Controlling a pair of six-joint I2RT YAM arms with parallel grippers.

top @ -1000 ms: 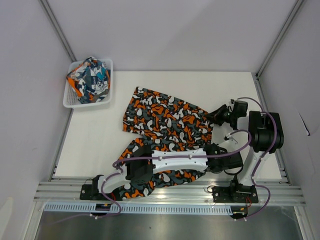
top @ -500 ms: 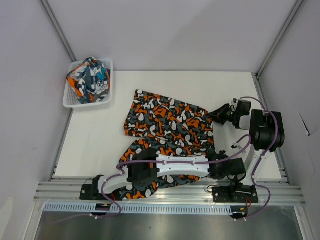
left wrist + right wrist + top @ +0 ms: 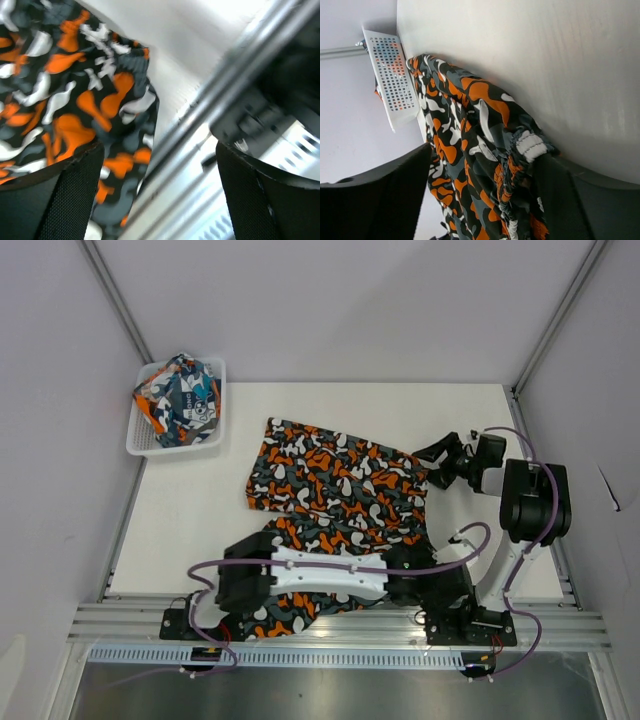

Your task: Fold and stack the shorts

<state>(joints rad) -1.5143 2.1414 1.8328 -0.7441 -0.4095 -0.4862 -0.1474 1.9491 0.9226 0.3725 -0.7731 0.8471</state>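
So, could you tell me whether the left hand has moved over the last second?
Yes. The left hand has drawn back toward the near rail, and is open by the camouflage shorts' edge.

- Left arm [image 3: 320,575] reaches from its base at the bottom left far across to the right, lying low and nearly level, its wrist just in front of the other arm's base
- Left gripper [image 3: 157,150] has its jaws wide apart, both dark fingers [image 3: 55,200] framing the wrist view
- Right arm [image 3: 530,505] stands up from its base, elbow high, forearm bent back to the left
- Right gripper [image 3: 438,462] points left and down, jaws spread wide
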